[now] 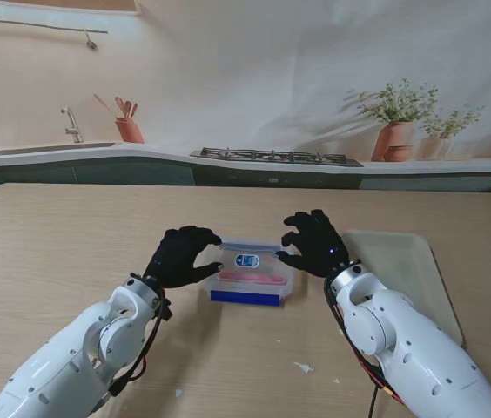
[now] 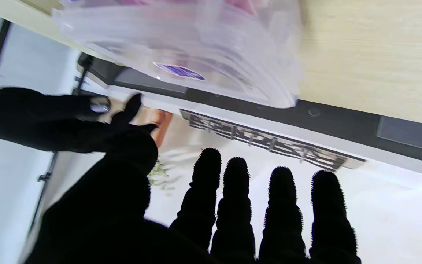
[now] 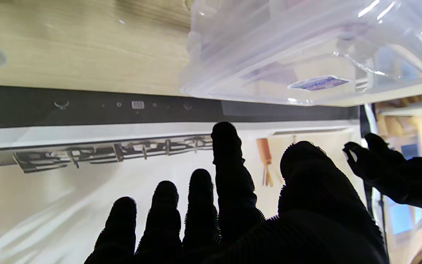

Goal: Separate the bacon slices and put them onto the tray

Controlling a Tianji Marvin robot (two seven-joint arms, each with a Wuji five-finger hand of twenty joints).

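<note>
A clear plastic box (image 1: pixel 250 273) with a blue-labelled lid and a blue base edge stands mid-table; pink bacon (image 1: pixel 252 276) shows through its wall. My left hand (image 1: pixel 180 255) in a black glove hovers at the box's left side, fingers spread and open. My right hand (image 1: pixel 316 242) hovers at its right side, also open. Neither hand grips the box. The box (image 2: pixel 196 47) fills only the top part of the left wrist view beyond the fingers (image 2: pixel 236 205). In the right wrist view the box (image 3: pixel 306 51) lies beyond the fingers (image 3: pixel 229 176). The pale tray (image 1: pixel 406 266) lies right of the box.
Small white scraps (image 1: pixel 303 367) lie on the wooden table near me. A counter with a stove (image 1: pixel 276 157), a sink and potted plants runs along the far side of the table.
</note>
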